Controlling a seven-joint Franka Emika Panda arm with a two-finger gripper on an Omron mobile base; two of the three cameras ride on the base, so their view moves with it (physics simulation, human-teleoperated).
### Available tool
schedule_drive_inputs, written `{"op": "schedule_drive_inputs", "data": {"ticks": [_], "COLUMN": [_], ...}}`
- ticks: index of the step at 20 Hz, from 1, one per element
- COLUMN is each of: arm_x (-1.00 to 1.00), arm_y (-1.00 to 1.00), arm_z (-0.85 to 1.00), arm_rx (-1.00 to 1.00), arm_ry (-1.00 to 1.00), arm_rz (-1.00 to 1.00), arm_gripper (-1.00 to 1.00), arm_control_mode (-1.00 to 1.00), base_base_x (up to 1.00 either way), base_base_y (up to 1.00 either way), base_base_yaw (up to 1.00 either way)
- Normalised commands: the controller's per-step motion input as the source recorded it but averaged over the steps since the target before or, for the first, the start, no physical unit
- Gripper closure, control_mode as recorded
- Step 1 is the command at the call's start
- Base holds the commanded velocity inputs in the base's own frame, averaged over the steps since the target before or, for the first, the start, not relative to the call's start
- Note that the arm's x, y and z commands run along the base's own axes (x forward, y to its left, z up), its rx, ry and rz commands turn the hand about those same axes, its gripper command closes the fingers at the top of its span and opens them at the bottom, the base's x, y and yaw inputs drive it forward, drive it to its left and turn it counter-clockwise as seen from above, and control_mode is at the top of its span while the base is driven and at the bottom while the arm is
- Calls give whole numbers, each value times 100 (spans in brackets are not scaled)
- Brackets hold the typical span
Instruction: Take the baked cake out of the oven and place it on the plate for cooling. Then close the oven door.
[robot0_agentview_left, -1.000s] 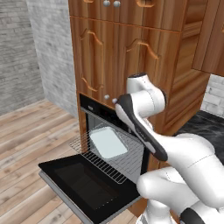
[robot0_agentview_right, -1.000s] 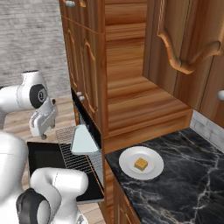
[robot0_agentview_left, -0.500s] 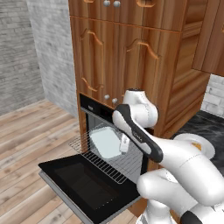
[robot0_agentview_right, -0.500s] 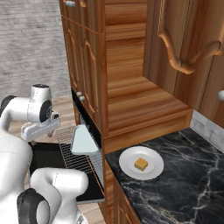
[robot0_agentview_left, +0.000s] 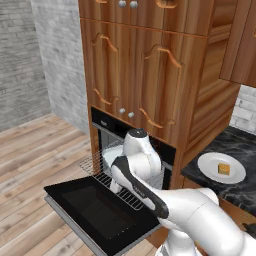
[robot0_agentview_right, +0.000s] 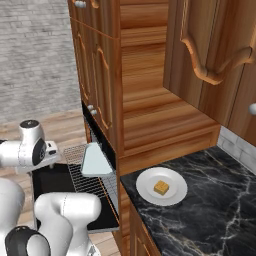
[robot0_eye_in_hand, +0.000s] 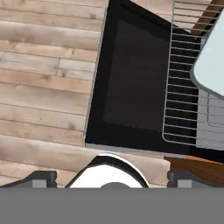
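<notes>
The baked cake (robot0_agentview_left: 224, 169) (robot0_agentview_right: 161, 187), a small golden square, sits on the white plate (robot0_agentview_left: 210, 161) (robot0_agentview_right: 145, 186) on the black marble counter. The oven (robot0_agentview_left: 102, 124) stands with its oven door (robot0_agentview_left: 98, 212) (robot0_agentview_right: 50, 181) (robot0_eye_in_hand: 135, 83) folded down flat. A wire rack (robot0_agentview_left: 125, 194) (robot0_agentview_right: 85, 176) (robot0_eye_in_hand: 183, 92) is slid out over the door, bearing a pale baking tray (robot0_agentview_right: 95, 160) (robot0_eye_in_hand: 213, 61). My gripper (robot0_eye_in_hand: 113, 178) hangs open and empty above the door near the rack, looking down at the glass and the rack. My arm (robot0_agentview_left: 134, 175) hides part of the rack.
Wood cabinets (robot0_agentview_left: 145, 75) rise above the oven. Plank floor (robot0_eye_in_hand: 43, 65) lies beyond the door's edge. The marble counter (robot0_agentview_right: 210, 210) runs to the right of the oven, with a brick wall (robot0_agentview_left: 30, 55) far left.
My arm has swung down from in front of the upper cabinets to low over the open door. The cake, plate, rack and door have stayed put.
</notes>
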Motion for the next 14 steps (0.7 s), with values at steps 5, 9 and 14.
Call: {"op": "schedule_drive_inputs", "data": {"ticks": [5,9,14], "arm_x": [56,61,60], "arm_y": [45,37,30], "arm_z": [-49,-47,-41], "arm_rx": [-8,-8,-5], "arm_ry": [0,0,3], "arm_rz": [-23,-13,-8], "arm_gripper": [-100,-100,-100], "arm_control_mode": [-100,-100,-100], "base_base_x": [0,0,0], "base_base_y": [0,0,0], "base_base_yaw": [0,0,0]}}
